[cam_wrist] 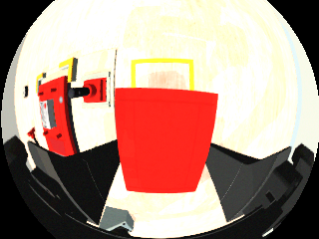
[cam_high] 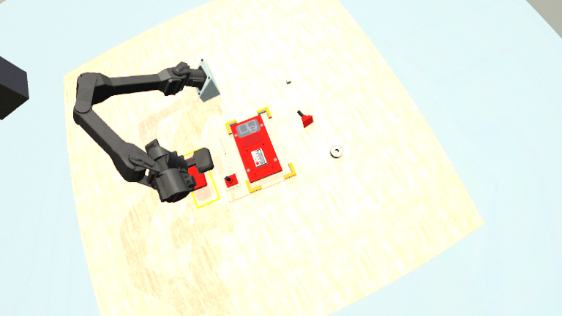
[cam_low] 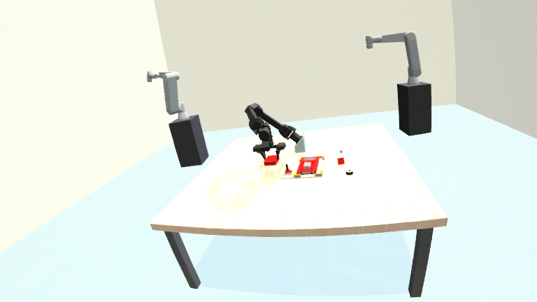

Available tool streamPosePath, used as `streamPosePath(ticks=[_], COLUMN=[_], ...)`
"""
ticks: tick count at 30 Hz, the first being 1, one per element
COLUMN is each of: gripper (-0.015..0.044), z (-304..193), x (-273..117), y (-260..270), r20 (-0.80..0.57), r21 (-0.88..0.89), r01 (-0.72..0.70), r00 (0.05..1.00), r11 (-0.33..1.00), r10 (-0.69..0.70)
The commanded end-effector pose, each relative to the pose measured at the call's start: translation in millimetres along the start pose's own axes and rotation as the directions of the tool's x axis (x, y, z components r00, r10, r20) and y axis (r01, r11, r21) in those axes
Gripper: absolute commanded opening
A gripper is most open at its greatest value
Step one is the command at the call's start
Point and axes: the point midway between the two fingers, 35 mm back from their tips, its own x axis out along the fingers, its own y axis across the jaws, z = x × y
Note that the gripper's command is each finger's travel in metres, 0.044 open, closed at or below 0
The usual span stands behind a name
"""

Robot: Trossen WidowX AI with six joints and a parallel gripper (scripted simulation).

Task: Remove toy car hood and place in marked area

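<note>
The hand (cam_high: 195, 170) (cam_low: 270, 157) (cam_wrist: 163, 145) is grasping the red hood (cam_high: 199, 177) (cam_low: 270, 160) (cam_wrist: 165, 139) by its two opposite sides, a dark finger against each. The hood is off the toy car (cam_high: 252, 147) (cam_low: 308, 165) (cam_wrist: 56, 117), its broad face plain, with no lettering that can be read on it. It hangs at the yellow-outlined marked area (cam_high: 207, 204) (cam_low: 264, 177) (cam_wrist: 162, 61); from above it overlaps part of the outline, while the far end of that area shows beyond it in the wrist view. Just beside the outline, toward the car, a small red block with a black knob (cam_high: 231, 180) (cam_low: 287, 171) (cam_wrist: 95, 91) stands upright. Next comes the car's red body, set between yellow corner brackets (cam_high: 254, 188) (cam_low: 302, 174) (cam_wrist: 72, 67). On it lie a grey panel with pale line shapes and a white label (cam_high: 258, 157) (cam_low: 307, 165) carrying dark marks and a red dot; the marks are too small to read, and no brand can be made out. Past the car, apart from one another on the table (cam_high: 352, 213) (cam_low: 301, 203) (cam_wrist: 239, 65), are a red piece with a black stem (cam_high: 306, 120) (cam_low: 340, 160) and a pale ring (cam_high: 332, 153) with a dark edge.
</note>
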Motion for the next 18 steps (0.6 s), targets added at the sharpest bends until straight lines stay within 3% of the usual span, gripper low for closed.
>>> streamPosePath(ticks=[1,18], gripper=[0.0000,0.0000], z=[-2,-2], x=[5,19], y=[-1,-1], r20=[-0.003,-0.003], r21=[-0.006,-0.006], r01=[0.005,0.007], r00=[1.000,1.000], r11=[1.000,1.000], r10=[-0.005,-0.007])
